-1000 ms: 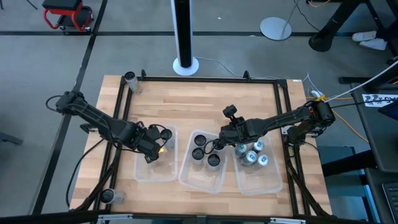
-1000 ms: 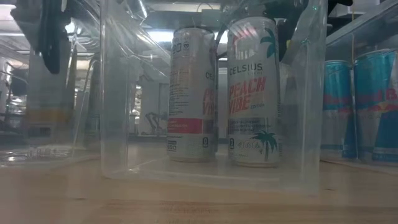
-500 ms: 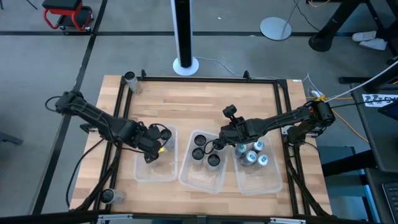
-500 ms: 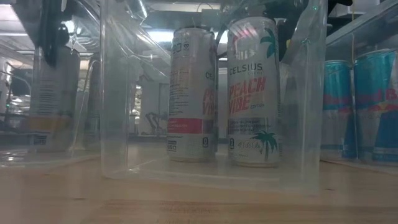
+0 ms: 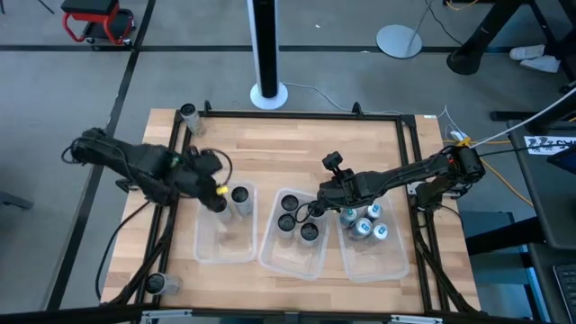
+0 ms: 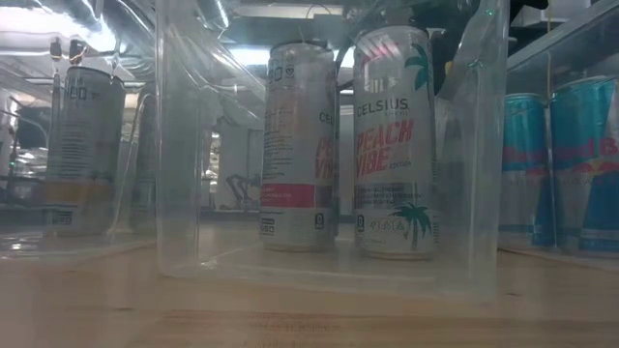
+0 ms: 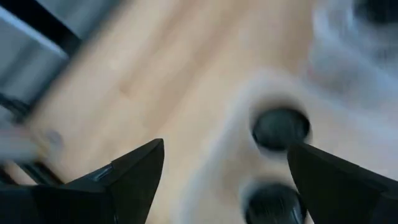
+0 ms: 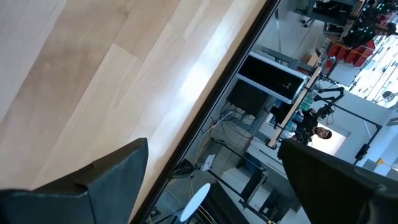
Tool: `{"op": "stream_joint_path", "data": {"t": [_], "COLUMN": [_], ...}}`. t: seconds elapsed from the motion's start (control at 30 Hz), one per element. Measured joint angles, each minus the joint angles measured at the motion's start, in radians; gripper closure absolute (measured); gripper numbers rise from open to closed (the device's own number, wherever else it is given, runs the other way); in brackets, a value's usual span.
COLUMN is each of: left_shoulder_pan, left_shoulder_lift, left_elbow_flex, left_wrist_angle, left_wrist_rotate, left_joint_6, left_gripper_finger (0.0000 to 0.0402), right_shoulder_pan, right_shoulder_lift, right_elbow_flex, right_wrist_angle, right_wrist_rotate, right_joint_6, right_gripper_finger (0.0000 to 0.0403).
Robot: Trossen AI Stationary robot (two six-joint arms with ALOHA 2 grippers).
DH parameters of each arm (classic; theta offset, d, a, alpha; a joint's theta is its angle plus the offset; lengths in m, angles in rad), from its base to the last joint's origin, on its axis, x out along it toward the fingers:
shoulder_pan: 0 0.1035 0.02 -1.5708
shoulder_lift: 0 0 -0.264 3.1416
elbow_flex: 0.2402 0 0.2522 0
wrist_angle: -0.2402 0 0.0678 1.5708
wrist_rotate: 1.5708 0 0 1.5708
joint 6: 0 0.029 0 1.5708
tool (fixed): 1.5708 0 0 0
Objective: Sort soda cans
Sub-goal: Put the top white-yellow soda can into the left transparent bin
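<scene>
While the wooden worktop (image 5: 297,144) fills most of the high view, three clear bins sit side by side along its near edge. Left bin (image 5: 225,247) holds two dark-topped cans, one at its far right corner. Middle bin (image 5: 290,256) holds three dark-topped cans (image 5: 290,224), two of which show in the low view as tall white cans (image 6: 392,140) marked with peach lettering. Right bin (image 5: 378,261) holds a cluster of silver-topped, blue-sided cans (image 5: 364,225), standing upright.

Left tool (image 5: 214,184) hovers just beside the two cans, over the bin's far left corner, fingers spread and grasping nothing; its wrist view shows dark can tops (image 7: 280,127) between the fingers, blurred. Right tool (image 5: 317,207) hangs over the far edge between the middle and right bins, released wide and empty.
</scene>
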Motion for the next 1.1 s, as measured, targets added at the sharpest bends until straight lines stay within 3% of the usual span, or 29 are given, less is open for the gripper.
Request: {"op": "stream_joint_path", "data": {"t": [0.13,0.27,0.4,0.57,0.73,0.9,1.1], "left_shoulder_pan": [0.038,0.065,0.095,0.168,0.339,0.547,0.643], "left_shoulder_lift": [-0.044,-0.061,-0.056,-0.056,-0.056,-0.056,-0.056], "left_elbow_flex": [0.013,0.013,0.013,0.013,0.012,0.012,0.010], "left_wrist_angle": [0.097,0.201,0.307,0.387,0.377,0.384,0.328], "left_wrist_rotate": [-0.196,-0.307,-0.344,-0.372,-0.396,-0.398,-0.399], "left_joint_6": [0.156,0.336,0.497,0.537,0.539,0.536,0.547], "left_gripper_finger": [0.0074,0.0074,0.0074,0.0057,0.0008,0.0014,0.0012], "right_shoulder_pan": [0.000,0.000,0.000,0.000,0.000,0.000,0.000], "right_shoulder_lift": [0.000,0.000,0.000,0.000,0.000,0.000,-0.004], "right_elbow_flex": [0.000,0.000,0.000,0.000,0.000,0.000,-0.028], "right_wrist_angle": [0.004,0.005,0.005,0.005,0.007,0.007,0.047], "right_wrist_rotate": [0.010,0.016,0.017,0.017,0.017,0.017,0.023], "right_joint_6": [-0.002,-0.002,-0.001,-0.001,-0.001,0.000,0.003], "right_gripper_finger": [0.0039,0.0039,0.0039,0.0039,0.0039,0.0039,0.0039]}}
